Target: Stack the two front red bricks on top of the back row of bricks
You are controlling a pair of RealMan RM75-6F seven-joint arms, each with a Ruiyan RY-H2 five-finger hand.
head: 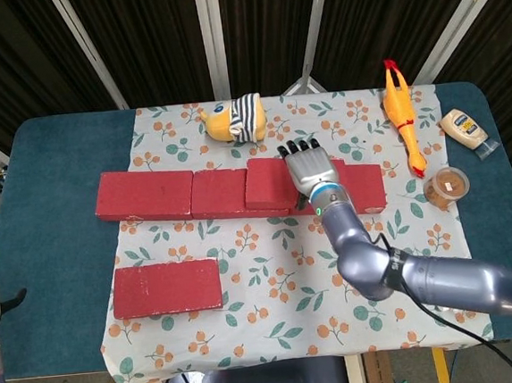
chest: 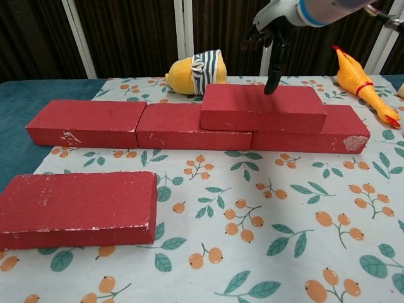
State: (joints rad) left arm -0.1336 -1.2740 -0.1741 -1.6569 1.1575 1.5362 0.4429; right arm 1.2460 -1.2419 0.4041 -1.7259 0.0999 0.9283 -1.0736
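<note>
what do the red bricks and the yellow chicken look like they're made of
The red bricks, like the stacked brick and front brick, look like painted foam or light blocks: matte, grainy faces with white chips at the edges. The yellow chicken looks like smooth, slightly glossy rubber or vinyl. Neither is certain from sight alone.

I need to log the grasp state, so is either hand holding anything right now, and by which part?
Nothing is held. The right hand is open above the stacked brick, clear of it. The left hand is at the far left edge of the head view.

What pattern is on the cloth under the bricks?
White cloth printed with orange berries and teal leaves; clearest in the chest view.
</note>
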